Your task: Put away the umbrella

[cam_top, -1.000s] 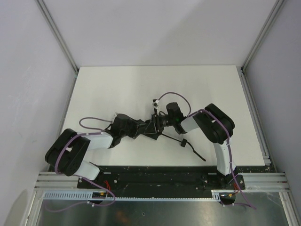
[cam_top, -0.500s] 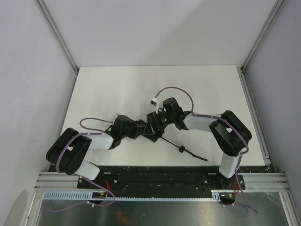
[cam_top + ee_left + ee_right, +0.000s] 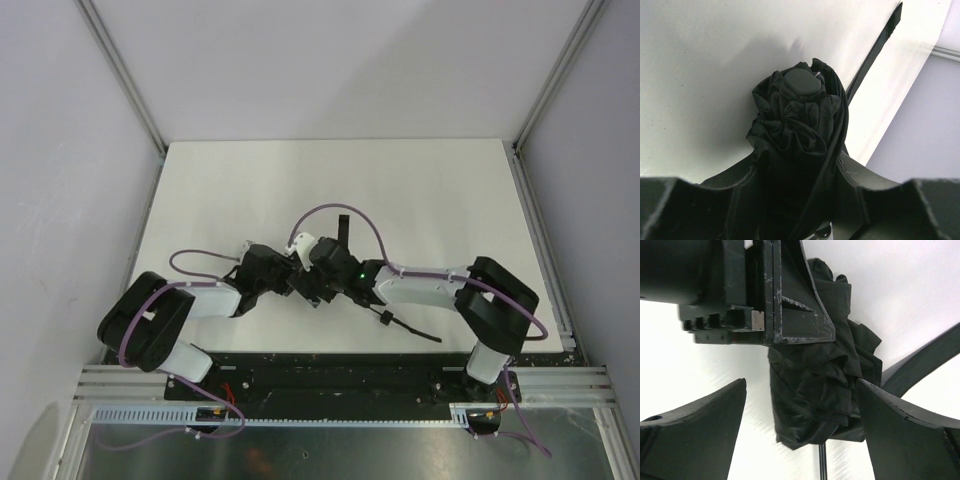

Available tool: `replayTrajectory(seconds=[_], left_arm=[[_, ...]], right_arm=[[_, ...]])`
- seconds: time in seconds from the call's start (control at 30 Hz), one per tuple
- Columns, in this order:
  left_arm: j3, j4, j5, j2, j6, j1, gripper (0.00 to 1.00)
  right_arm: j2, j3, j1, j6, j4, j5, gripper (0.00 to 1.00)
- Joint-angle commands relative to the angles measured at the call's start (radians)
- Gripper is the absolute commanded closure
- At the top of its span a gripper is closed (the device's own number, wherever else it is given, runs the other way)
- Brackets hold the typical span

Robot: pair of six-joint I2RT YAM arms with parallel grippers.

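The umbrella [image 3: 792, 125] is found near the middle of the white table [image 3: 240, 180], somewhat toward the near edge, where the two arms meet. Its folded black fabric is clamped between the fingers [image 3: 730, 182] of the left gripper [image 3: 796, 160], which are pressed against both sides of the bunched cloth. A round dark cap [image 3: 800, 82] is seen at the far end of the bundle in the left wrist view. The right gripper [image 3: 801, 385] is placed around the same bundle from the opposite side, with its two fingers held wide apart. A clear gap is seen between one finger and the cloth, while the other finger lies right at the edge of the folds, and whether it touches cannot be told. Nothing is gripped by it. In the right wrist view the left gripper is seen closed on the fabric just above the right gripper's opening, and the thin shaft [image 3: 822, 462] is seen running out below the fabric. From above, the small handle [image 3: 386, 319] is seen lying on the table beside the right arm, toward the near edge, with the strap [image 3: 418, 332] trailing away from it to the right.
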State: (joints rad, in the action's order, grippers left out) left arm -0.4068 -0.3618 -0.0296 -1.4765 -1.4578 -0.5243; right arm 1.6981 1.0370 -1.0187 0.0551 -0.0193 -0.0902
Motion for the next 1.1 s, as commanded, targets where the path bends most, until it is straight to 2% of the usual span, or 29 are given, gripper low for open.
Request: replayTrajectory(seconds=[0.0,0.1,0.23,0.33,0.47,0.53,0.6,0.7,0.8,0.9,0.97,1.07], left_arm=[[0.055,0.227,0.061,-0.026,0.103,-0.002,0.81],[0.052,0.227,0.055,-0.023,0.096,-0.002,0.81],[0.049,0.227,0.045,-0.016,0.089,-0.001,0.81],[0.052,0.227,0.046,-0.006,0.086,0.0,0.81],[0.055,0.227,0.044,0.01,0.091,0.003,0.79],[0.055,0.227,0.047,0.023,0.101,0.006,0.75],[0.056,0.228,0.053,0.04,0.111,0.009,0.68],[0.059,0.229,0.053,0.064,0.128,0.016,0.53],[0.063,0.236,0.06,0.091,0.141,0.02,0.35],[0.059,0.251,0.064,0.1,0.151,0.021,0.22],[0.055,0.258,0.061,0.09,0.152,0.021,0.16],[0.043,0.259,0.053,0.061,0.156,0.017,0.14]], right_arm=[[0.072,0.023,-0.03,0.09,0.087,-0.205,0.08],[0.13,0.03,-0.043,0.097,0.125,-0.213,0.1],[0.204,0.048,-0.057,0.088,0.144,-0.262,0.2],[0.247,0.049,-0.054,0.064,0.137,-0.299,0.42],[0.271,0.031,-0.031,0.025,0.097,-0.25,0.68],[0.266,0.009,-0.017,0.008,0.101,-0.195,0.85],[0.26,-0.009,0.006,-0.012,0.106,-0.117,0.95],[0.251,-0.042,0.049,-0.033,0.132,0.054,0.99],[0.255,-0.059,0.11,-0.06,0.148,0.258,1.0],[0.266,-0.076,0.181,-0.112,0.183,0.486,1.0],[0.285,-0.08,0.227,-0.158,0.212,0.617,1.0],[0.318,-0.081,0.271,-0.224,0.261,0.79,1.0]])
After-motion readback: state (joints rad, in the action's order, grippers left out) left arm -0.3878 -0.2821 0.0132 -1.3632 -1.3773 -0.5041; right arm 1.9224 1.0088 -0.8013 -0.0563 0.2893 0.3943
